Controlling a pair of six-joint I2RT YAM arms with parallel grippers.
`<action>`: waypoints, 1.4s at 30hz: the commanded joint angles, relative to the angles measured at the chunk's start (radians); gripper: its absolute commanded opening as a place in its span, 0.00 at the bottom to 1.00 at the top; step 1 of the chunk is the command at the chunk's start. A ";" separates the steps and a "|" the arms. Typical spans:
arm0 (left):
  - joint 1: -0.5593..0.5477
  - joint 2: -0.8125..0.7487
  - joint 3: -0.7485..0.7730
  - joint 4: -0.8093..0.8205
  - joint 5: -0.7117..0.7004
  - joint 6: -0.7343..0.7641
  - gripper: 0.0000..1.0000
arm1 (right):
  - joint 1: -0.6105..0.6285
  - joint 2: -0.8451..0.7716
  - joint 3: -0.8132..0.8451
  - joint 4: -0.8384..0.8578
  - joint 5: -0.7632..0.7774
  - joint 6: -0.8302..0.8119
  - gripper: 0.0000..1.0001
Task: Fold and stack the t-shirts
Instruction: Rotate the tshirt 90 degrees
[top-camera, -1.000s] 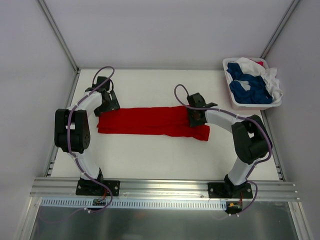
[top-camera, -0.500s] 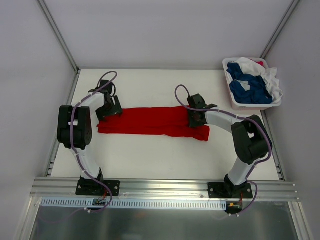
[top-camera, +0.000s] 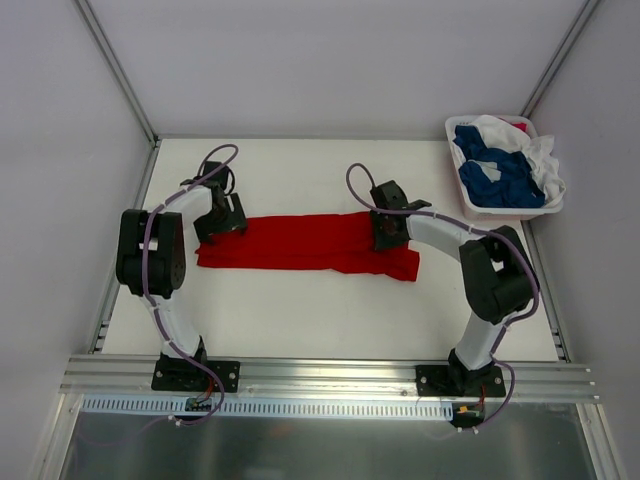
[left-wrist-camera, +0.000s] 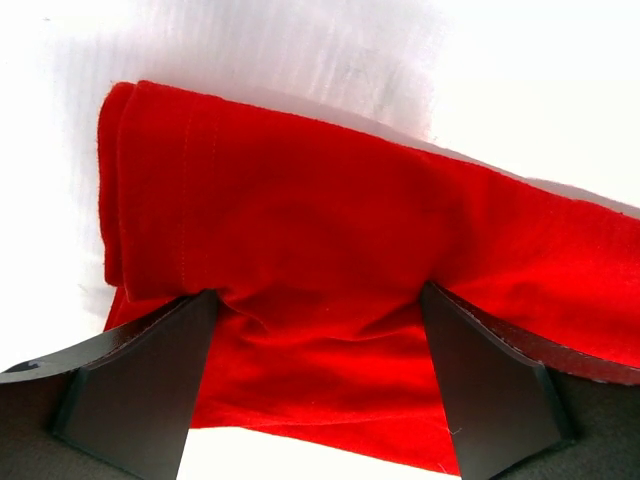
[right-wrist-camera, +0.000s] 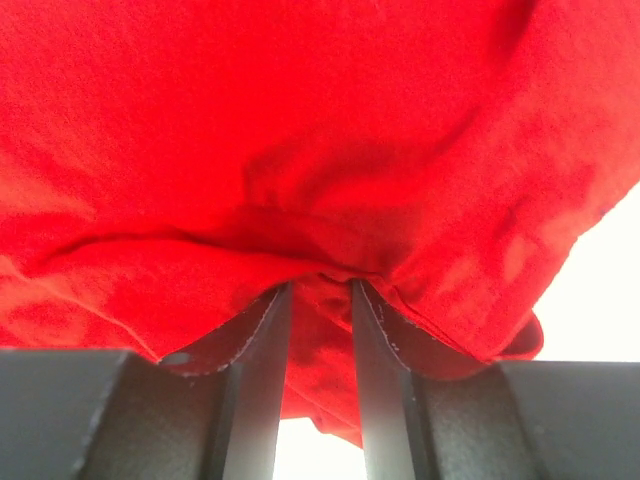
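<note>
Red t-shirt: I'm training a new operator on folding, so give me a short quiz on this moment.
1. True or false: the red t-shirt lies in the basket.
2. Which gripper pinches a narrow fold of it? A) left B) right C) neither
3. Fill in: beside the dark blue cloth in the basket lies ___ cloth.
Key: 1 false; 2 C, neither; 3 white.

the red t-shirt (left-wrist-camera: 300, 230) is soft matt cloth (stitched hem visible); the table (top-camera: 300, 310) is smooth matt white.
</note>
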 joint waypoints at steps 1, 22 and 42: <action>-0.029 0.009 -0.041 -0.030 0.042 0.002 0.84 | 0.005 0.055 0.077 -0.036 -0.024 -0.015 0.34; -0.046 -0.174 -0.296 0.089 0.099 -0.176 0.84 | -0.091 0.297 0.465 -0.153 -0.107 -0.139 0.35; -0.216 -0.214 -0.353 0.113 0.067 -0.319 0.84 | -0.157 0.526 0.831 -0.240 -0.249 -0.178 0.37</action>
